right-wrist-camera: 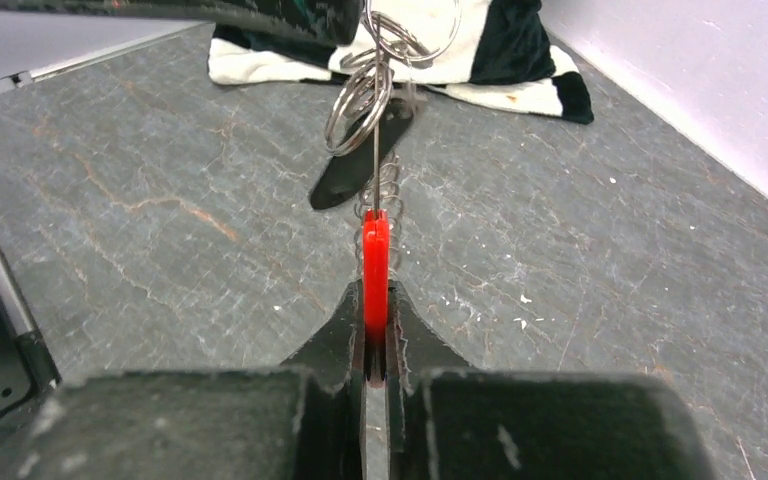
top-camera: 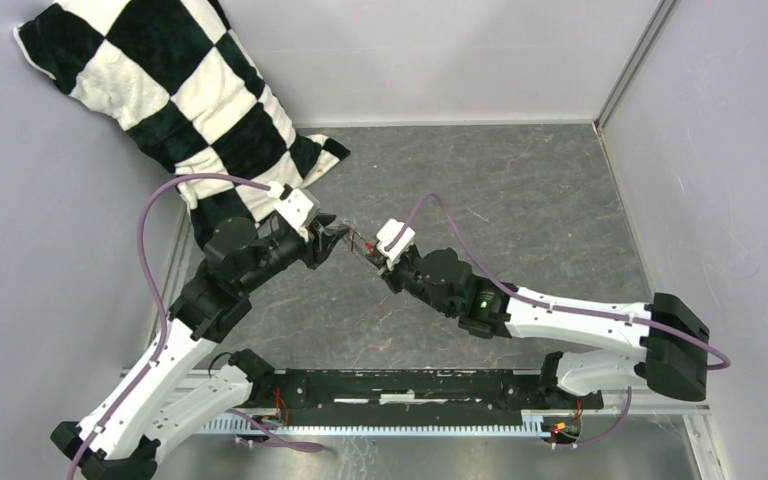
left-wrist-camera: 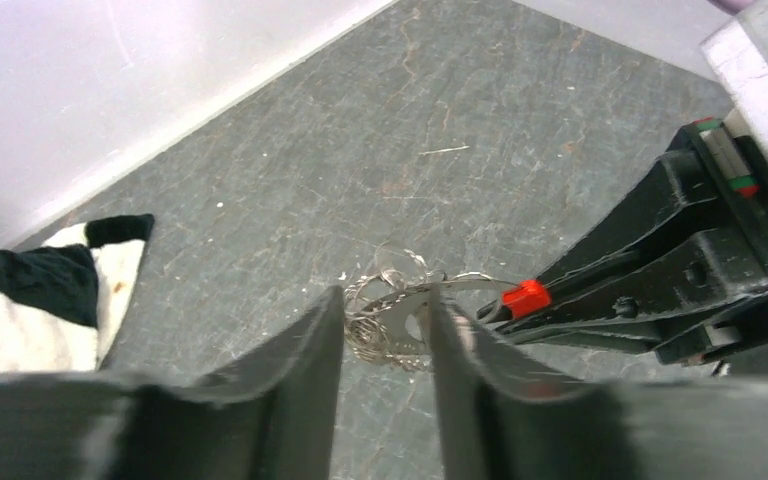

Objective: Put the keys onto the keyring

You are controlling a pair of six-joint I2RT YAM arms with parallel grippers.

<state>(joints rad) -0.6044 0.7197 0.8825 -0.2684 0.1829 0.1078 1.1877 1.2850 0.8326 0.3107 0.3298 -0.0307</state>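
Observation:
The keyring (top-camera: 356,243) hangs above the table, between my two grippers. In the left wrist view my left gripper (left-wrist-camera: 388,300) has its fingers parted at the ring's bundle of silvery pieces (left-wrist-camera: 405,318), not gripping it. My right gripper (right-wrist-camera: 375,292) is shut on the bright red tag (right-wrist-camera: 375,250); a thin wire runs from the tag up to the silvery rings (right-wrist-camera: 362,100). The red tag (left-wrist-camera: 526,296) also shows in the left wrist view. A small black shape (right-wrist-camera: 345,180) lies behind the rings; I cannot tell whether it is the key.
A black-and-white checkered cloth (top-camera: 180,90) lies at the back left, draped against the left wall. Pale walls close the table on the left, back and right. The dark stone-patterned tabletop (top-camera: 520,200) spreads out behind and to the right.

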